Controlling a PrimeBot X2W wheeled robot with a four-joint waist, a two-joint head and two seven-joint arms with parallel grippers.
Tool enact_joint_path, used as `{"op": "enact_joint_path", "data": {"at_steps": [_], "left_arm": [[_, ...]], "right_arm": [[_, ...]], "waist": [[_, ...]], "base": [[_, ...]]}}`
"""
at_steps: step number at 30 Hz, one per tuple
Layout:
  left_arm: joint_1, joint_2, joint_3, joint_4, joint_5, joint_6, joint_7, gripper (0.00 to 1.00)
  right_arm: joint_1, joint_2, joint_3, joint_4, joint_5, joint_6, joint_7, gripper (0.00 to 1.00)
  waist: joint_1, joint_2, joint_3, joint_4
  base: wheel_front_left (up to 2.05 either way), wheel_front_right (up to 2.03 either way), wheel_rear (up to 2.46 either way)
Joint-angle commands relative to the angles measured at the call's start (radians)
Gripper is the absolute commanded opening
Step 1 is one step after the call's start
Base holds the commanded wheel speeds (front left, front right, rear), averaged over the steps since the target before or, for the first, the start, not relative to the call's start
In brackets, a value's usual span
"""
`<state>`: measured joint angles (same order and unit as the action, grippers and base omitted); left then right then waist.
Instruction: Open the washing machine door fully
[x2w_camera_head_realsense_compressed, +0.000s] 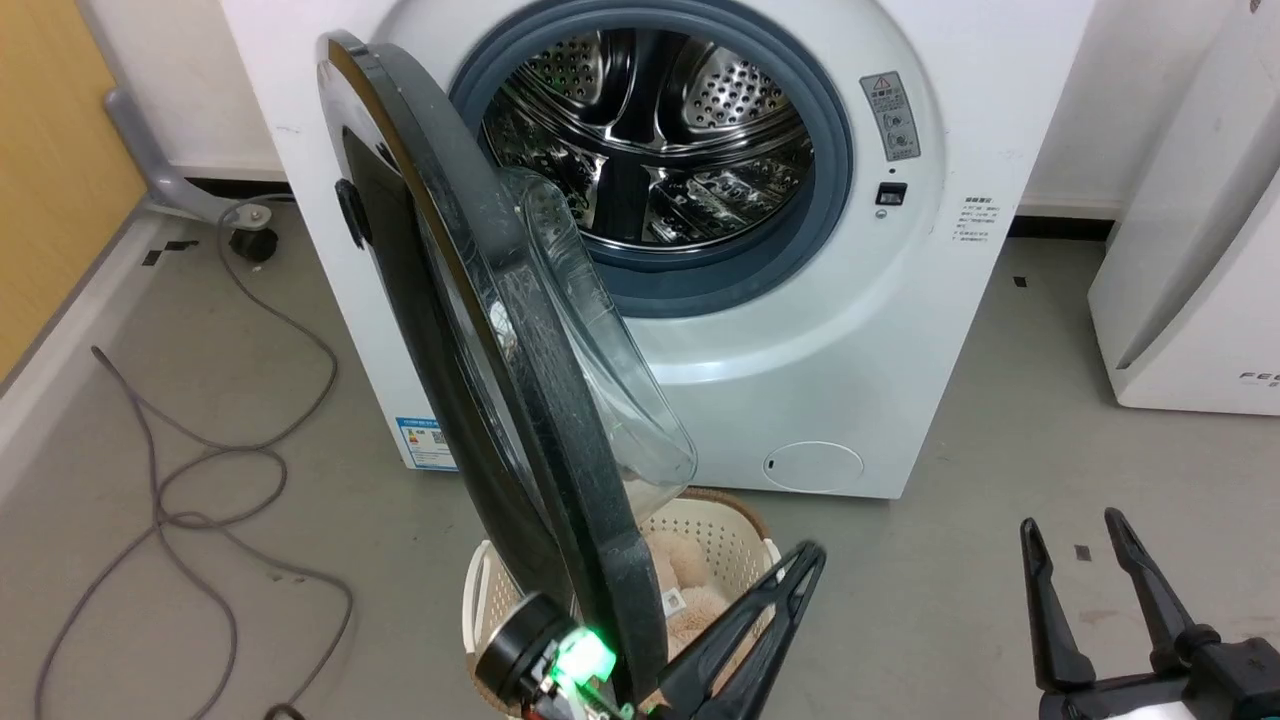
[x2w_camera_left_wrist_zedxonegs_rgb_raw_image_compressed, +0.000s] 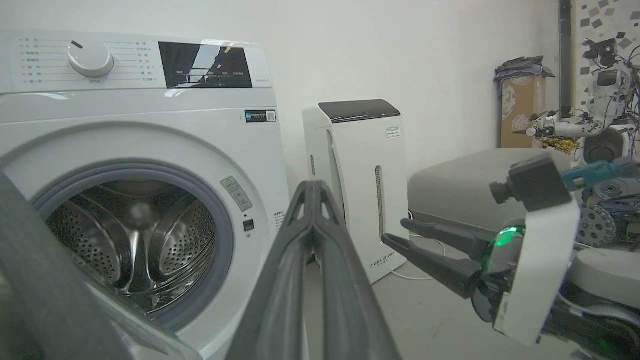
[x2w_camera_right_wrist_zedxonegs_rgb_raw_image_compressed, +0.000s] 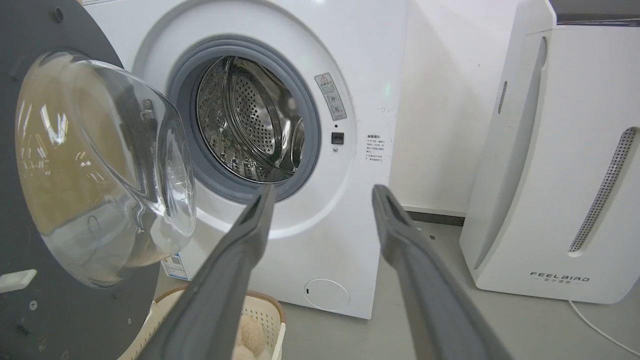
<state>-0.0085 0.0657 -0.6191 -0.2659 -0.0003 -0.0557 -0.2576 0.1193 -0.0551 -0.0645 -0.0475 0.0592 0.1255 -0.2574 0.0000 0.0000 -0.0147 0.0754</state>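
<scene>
The white washing machine (x2w_camera_head_realsense_compressed: 820, 330) stands ahead with its steel drum exposed. Its door (x2w_camera_head_realsense_compressed: 450, 330), a black disc with a clear glass bowl, stands swung out to the left, edge-on to the head view. My left gripper (x2w_camera_head_realsense_compressed: 805, 560) is shut with nothing in it, just right of the door's lower rim on its inner side; whether it touches the door I cannot tell. In the left wrist view the left gripper (x2w_camera_left_wrist_zedxonegs_rgb_raw_image_compressed: 312, 187) points past the machine (x2w_camera_left_wrist_zedxonegs_rgb_raw_image_compressed: 150, 140), with the door (x2w_camera_left_wrist_zedxonegs_rgb_raw_image_compressed: 35, 280) at lower left. My right gripper (x2w_camera_head_realsense_compressed: 1072, 527) hangs open, apart from the machine. The right wrist view shows this gripper (x2w_camera_right_wrist_zedxonegs_rgb_raw_image_compressed: 324, 192) facing the drum, the door (x2w_camera_right_wrist_zedxonegs_rgb_raw_image_compressed: 30, 310) on its left.
A cream laundry basket (x2w_camera_head_realsense_compressed: 720, 530) holding something beige and plush sits on the floor under the door. To the machine's right stands a white slanted appliance (x2w_camera_head_realsense_compressed: 1190, 280) marked FEELBAIRD. Grey cables (x2w_camera_head_realsense_compressed: 200, 470) loop over the floor on the left. Another robot (x2w_camera_left_wrist_zedxonegs_rgb_raw_image_compressed: 605, 95) stands far off.
</scene>
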Motion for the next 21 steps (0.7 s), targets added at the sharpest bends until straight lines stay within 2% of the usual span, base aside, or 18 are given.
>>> {"op": "enact_joint_path", "data": {"at_steps": [1, 21], "left_arm": [[0.020, 0.010, 0.000, 0.028, -0.002, 0.004, -0.004, 0.00], [0.022, -0.001, 0.087, 0.254, -0.065, 0.045, -0.004, 0.00]], "right_arm": [[0.009, 0.005, -0.001, -0.005, -0.009, 0.005, -0.004, 1.00], [-0.006, 0.005, -0.004, 0.013, -0.019, 0.005, -0.004, 1.00]], "waist": [[0.0000, 0.0000, 0.003, 0.000], [0.0000, 0.0000, 0.023, 0.023]], "base": [[0.00, 0.00, 0.00], [0.00, 0.00, 0.00]]}}
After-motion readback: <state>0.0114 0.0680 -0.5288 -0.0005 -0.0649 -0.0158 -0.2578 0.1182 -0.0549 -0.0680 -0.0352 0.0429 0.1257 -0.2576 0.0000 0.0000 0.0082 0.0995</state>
